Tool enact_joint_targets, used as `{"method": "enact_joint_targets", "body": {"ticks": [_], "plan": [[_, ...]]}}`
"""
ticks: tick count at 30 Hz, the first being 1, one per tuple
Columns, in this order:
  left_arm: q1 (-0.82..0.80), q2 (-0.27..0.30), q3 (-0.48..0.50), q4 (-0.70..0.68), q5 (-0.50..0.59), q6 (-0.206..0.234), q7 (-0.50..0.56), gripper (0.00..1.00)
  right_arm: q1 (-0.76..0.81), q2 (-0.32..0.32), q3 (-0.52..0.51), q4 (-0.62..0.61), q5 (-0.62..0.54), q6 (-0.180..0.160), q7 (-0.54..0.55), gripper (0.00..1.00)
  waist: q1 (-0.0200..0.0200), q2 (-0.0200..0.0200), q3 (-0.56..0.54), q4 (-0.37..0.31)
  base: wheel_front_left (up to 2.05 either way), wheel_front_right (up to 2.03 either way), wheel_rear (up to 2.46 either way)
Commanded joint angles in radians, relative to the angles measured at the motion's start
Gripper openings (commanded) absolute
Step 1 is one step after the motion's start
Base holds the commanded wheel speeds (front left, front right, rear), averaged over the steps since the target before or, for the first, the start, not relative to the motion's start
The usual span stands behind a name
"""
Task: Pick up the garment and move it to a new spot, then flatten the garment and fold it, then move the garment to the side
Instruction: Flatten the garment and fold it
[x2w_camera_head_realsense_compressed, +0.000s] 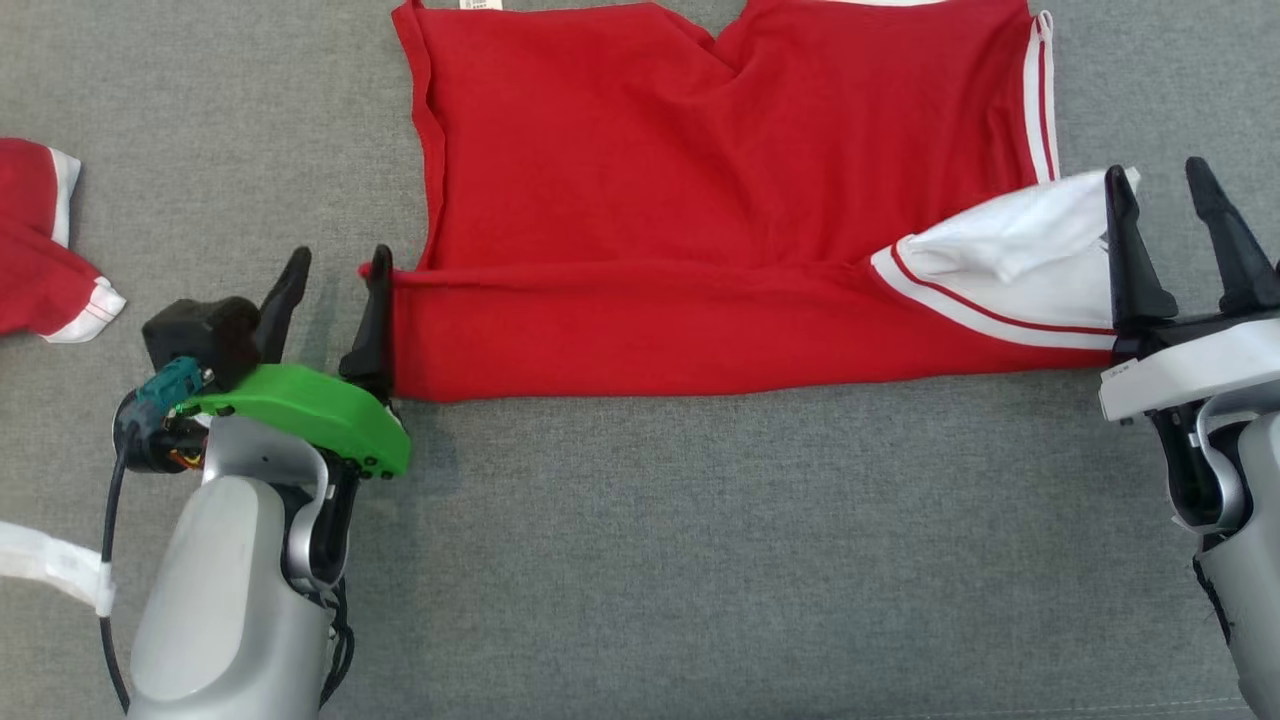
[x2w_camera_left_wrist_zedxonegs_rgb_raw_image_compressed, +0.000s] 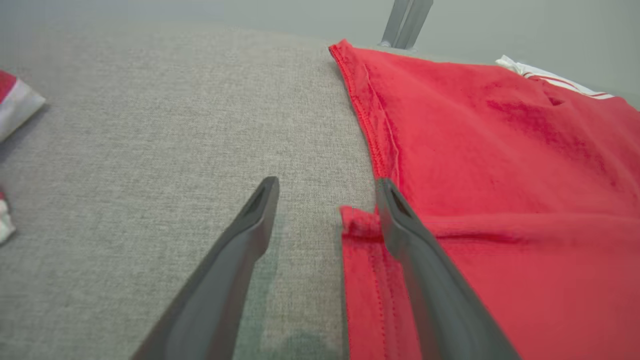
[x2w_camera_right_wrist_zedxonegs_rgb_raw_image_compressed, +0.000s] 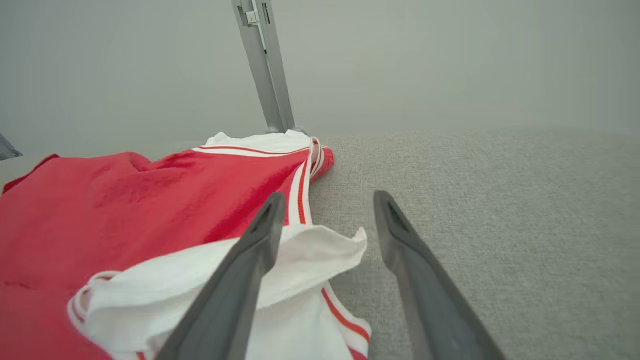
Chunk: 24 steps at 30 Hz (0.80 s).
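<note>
Left gripper (x2w_camera_head_realsense_compressed: 333, 285): jaws spread — garment (x2w_camera_head_realsense_compressed: 700, 200) corner is lying against inner finger.
Right gripper (x2w_camera_head_realsense_compressed: 1160, 215): jaws spread — white sleeve (x2w_camera_head_realsense_compressed: 1010, 235) is lying against inner finger.

My left gripper (x2w_camera_head_realsense_compressed: 340, 252) sits at the lower left, its two dark fingers spread wide and pointing forward. My right gripper (x2w_camera_head_realsense_compressed: 1156, 168), at the far right, is spread wide too. The left forearm (x2w_camera_head_realsense_compressed: 215, 600) rises from the bottom edge. The right forearm (x2w_camera_head_realsense_compressed: 1248, 570) is cut by the frame, so its angle only seems similar.
</note>
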Motion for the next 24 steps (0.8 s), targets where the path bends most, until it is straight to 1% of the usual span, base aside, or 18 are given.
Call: {"method": "enact_joint_targets", "body": {"ticks": [1,4,6,8,12,15,19,24], "plan": [[0.0,-0.009,0.003,-0.003,0.016,0.012,-0.057,1.0,0.012,0.006,-0.011,-0.022,-0.031,-0.001,-0.012,1.0,0.0,0.0,-0.008,-0.003,0.0,0.0,0.0],[0.035,-0.016,0.003,-0.015,0.06,0.048,-0.192,1.0,0.065,0.041,-0.053,-0.115,-0.098,-0.001,-0.016,1.0,0.0,0.0,-0.027,-0.008,0.0,0.0,0.0],[0.057,-0.019,0.003,-0.033,0.088,0.07,-0.24,1.0,0.12,0.069,-0.079,-0.183,-0.129,-0.001,-0.017,1.0,0.0,0.0,-0.04,-0.011,0.0,0.0,0.0],[0.084,-0.024,0.004,-0.059,0.11,0.087,-0.261,1.0,0.176,0.096,-0.095,-0.243,-0.152,-0.001,-0.017,1.0,0.0,0.0,-0.054,-0.015,0.0,0.0,0.0],[0.152,-0.021,0.016,-0.116,0.148,0.117,-0.274,1.0,0.276,0.131,-0.102,-0.322,-0.179,-0.001,-0.017,1.0,0.0,0.0,-0.085,-0.027,0.0,0.0,0.0],[0.201,-0.024,0.025,-0.167,0.171,0.131,-0.274,1.0,0.33,0.149,-0.096,-0.356,-0.189,-0.001,-0.017,1.0,0.0,0.0,-0.105,-0.036,0.0,0.0,0.0],[0.26,-0.029,0.025,-0.202,0.186,0.137,-0.274,1.0,0.367,0.157,-0.094,-0.371,-0.183,-0.001,-0.017,1.0,0.0,0.0,-0.119,-0.041,0.0,0.0,0.0],[0.287,-0.033,0.021,-0.202,0.187,0.13,-0.274,1.0,0.376,0.156,-0.093,-0.365,-0.176,-0.001,-0.017,1.0,0.0,0.0,-0.13,-0.04,0.0,0.0,0.0]]}}
